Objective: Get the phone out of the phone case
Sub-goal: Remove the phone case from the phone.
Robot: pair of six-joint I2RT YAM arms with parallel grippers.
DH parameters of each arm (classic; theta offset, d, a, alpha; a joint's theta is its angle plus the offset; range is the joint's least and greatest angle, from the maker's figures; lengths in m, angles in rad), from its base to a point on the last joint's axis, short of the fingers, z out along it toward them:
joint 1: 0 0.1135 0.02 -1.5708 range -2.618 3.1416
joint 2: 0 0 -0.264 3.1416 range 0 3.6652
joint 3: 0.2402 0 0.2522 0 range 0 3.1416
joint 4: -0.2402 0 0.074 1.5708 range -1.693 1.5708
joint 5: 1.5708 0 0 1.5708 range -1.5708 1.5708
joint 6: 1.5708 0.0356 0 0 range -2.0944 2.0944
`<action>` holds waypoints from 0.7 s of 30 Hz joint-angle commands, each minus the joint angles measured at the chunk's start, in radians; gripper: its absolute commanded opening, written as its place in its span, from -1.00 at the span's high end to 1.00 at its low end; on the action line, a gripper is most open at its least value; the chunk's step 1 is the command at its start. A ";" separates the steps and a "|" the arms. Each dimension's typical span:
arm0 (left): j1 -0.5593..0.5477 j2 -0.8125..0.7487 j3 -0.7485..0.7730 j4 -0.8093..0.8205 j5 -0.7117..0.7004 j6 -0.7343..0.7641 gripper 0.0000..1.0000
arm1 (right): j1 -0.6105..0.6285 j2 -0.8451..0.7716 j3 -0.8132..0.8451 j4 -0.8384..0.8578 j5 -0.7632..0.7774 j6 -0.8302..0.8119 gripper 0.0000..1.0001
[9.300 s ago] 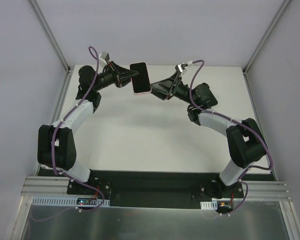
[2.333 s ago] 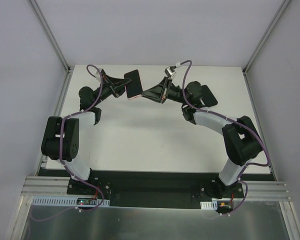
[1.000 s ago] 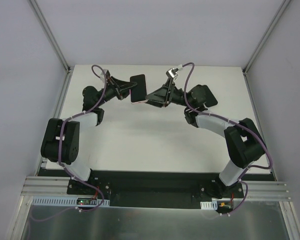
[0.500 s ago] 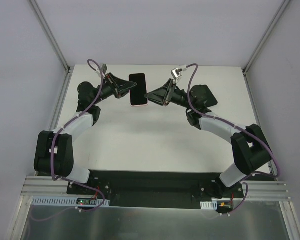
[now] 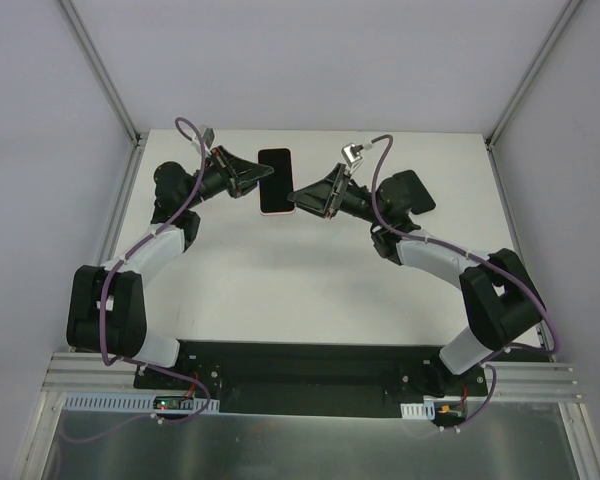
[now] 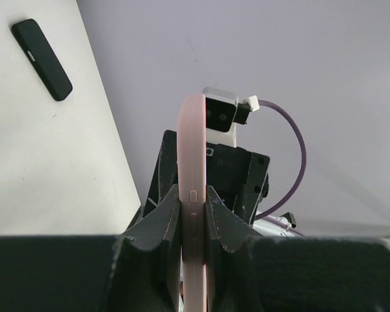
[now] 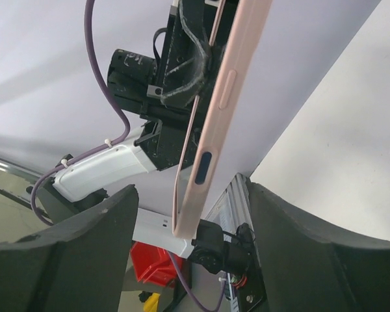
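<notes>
Above the far half of the white table [image 5: 310, 290], the left gripper [image 6: 192, 201] is clamped on the phone case [image 6: 192, 143], holding it clear of the surface. The right gripper [image 7: 188, 195] is spread wide, with one finger on either side of the case edge and no visible contact. The phone [image 5: 275, 172] sits in the case, its dark face up.

2 black-and-white arms [image 5: 152, 250], purple cables [image 6: 303, 148]

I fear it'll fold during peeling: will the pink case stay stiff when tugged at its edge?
Likely fairly stiff with the phone inside: the phone case runs straight from the left pincer, no sag. Its thin smooth rim may slip in the open right pincer, which straddles it.
</notes>
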 commanded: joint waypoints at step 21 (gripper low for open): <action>0.040 -0.062 0.016 0.055 -0.021 -0.010 1.00 | 0.048 -0.012 -0.022 0.179 -0.010 0.023 0.23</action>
